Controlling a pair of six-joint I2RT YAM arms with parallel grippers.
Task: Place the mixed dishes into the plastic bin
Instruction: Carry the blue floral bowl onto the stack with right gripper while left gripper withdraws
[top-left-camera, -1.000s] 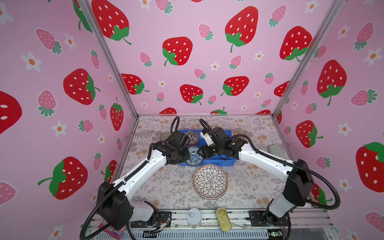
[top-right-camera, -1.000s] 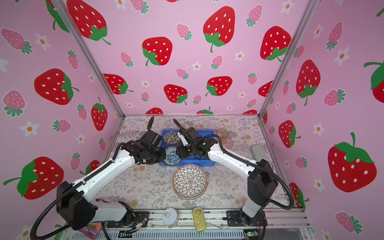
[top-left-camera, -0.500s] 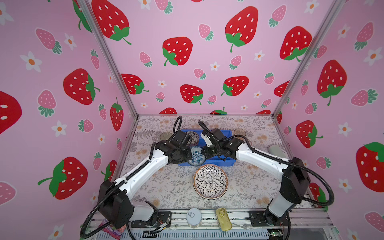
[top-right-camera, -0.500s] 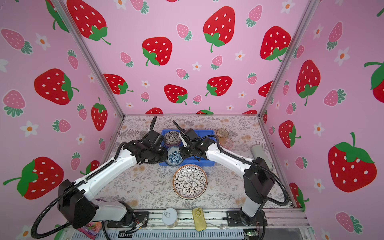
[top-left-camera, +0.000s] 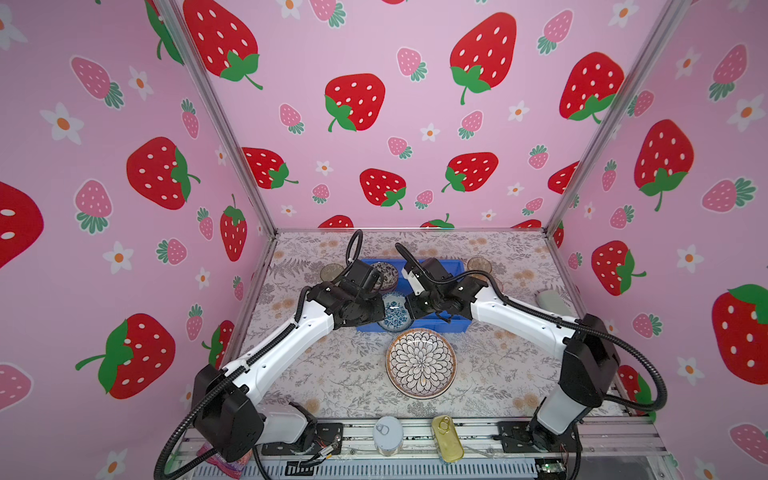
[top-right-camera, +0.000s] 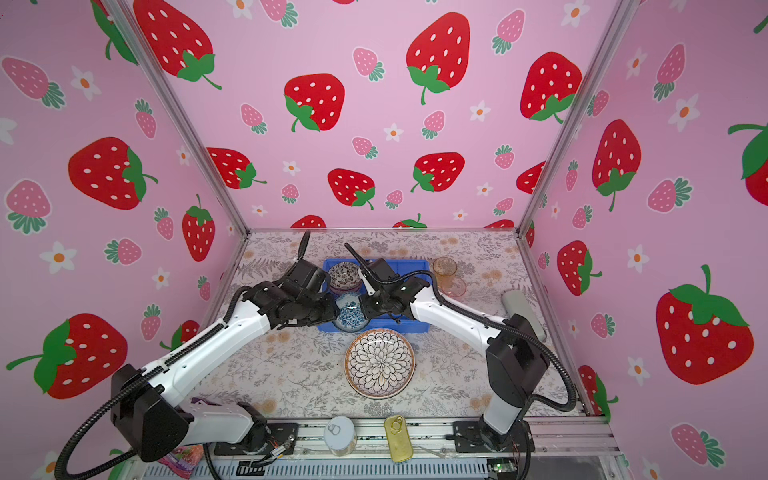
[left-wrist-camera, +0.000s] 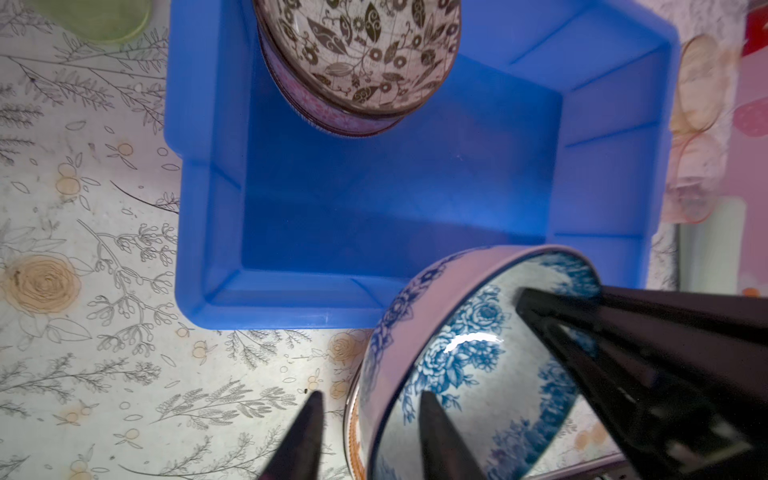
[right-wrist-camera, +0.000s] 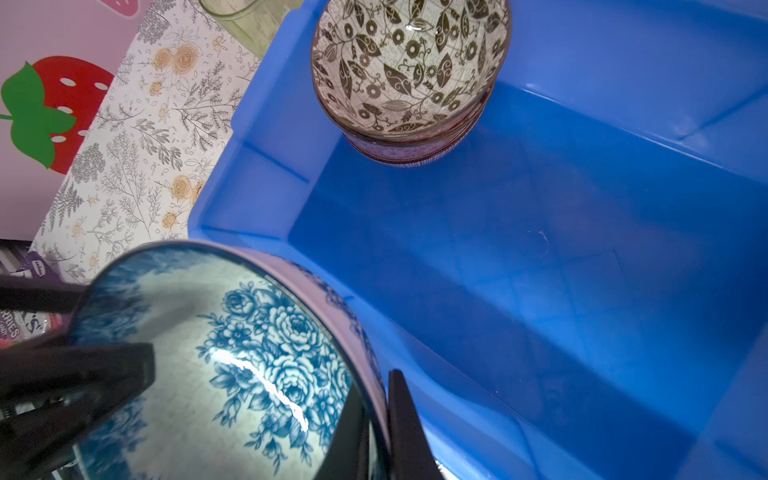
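A blue-patterned bowl (top-left-camera: 397, 311) (right-wrist-camera: 232, 353) hangs tilted over the near rim of the blue plastic bin (top-left-camera: 440, 266) (left-wrist-camera: 374, 199). My right gripper (right-wrist-camera: 376, 390) (top-left-camera: 411, 307) is shut on its rim, one finger inside and one outside. My left gripper (left-wrist-camera: 370, 395) (top-left-camera: 380, 309) is open on the opposite side, with its fingers astride the rim and a gap showing. At the bin's far left corner a black-floral bowl (left-wrist-camera: 361, 50) (right-wrist-camera: 407, 62) is nested in a purple-striped bowl (left-wrist-camera: 332, 116). The petal-patterned plate (top-left-camera: 421, 363) lies on the table in front of the bin.
A green tumbler (top-left-camera: 331, 272) stands left of the bin. An amber tumbler (top-right-camera: 444, 266) and a pink tumbler (top-right-camera: 455, 286) stand to its right. A pale object (top-right-camera: 519, 303) lies by the right wall. On the front rail are a silver tin (top-left-camera: 387, 434), a gold tin (top-left-camera: 446, 442) and a purple bag (top-right-camera: 183, 455).
My right gripper has closed on the blue-patterned bowl's rim. My left gripper, shut on the bowl before, has opened. The bowl has edged toward the bin.
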